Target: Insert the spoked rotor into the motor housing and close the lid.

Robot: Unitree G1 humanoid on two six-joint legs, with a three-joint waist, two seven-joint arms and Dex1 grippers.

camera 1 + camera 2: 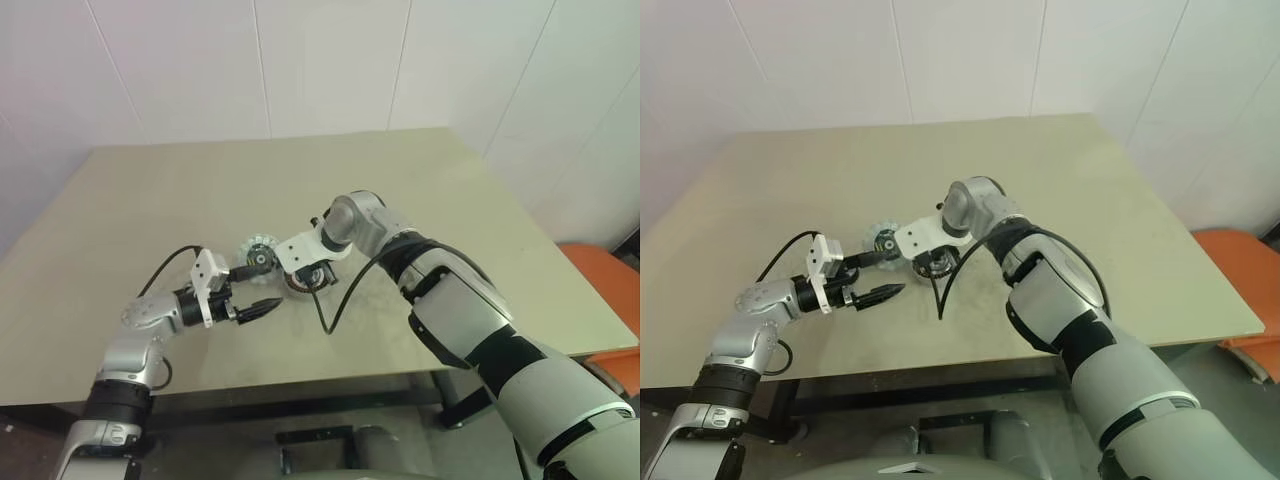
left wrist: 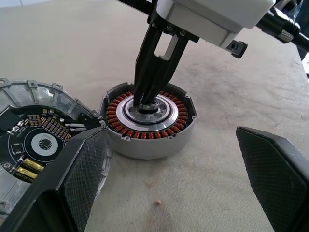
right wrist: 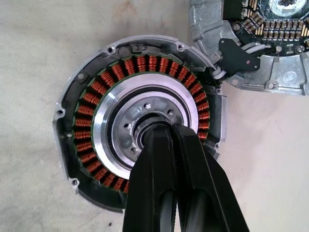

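The spoked rotor (image 3: 145, 63), a ring of copper windings around a silver centre, sits inside the round silvery motor housing (image 3: 72, 92) on the table. My right gripper (image 3: 161, 128) points steeply down, shut, with its tips at the rotor's dark centre hub; the same gripper (image 2: 145, 99) shows from the side. The lid (image 2: 34, 130), a grey disc with a circuit board inside, lies open beside the housing, face up, joined to it at the edge. My left gripper (image 2: 171, 145) stands open, level with the table, with the housing (image 1: 300, 282) just beyond its fingertips.
The beige table (image 1: 450, 200) has free room all around the motor. A black cable (image 1: 335, 310) loops from my right wrist down to the table surface. An orange chair (image 1: 600, 275) stands off the table's right edge.
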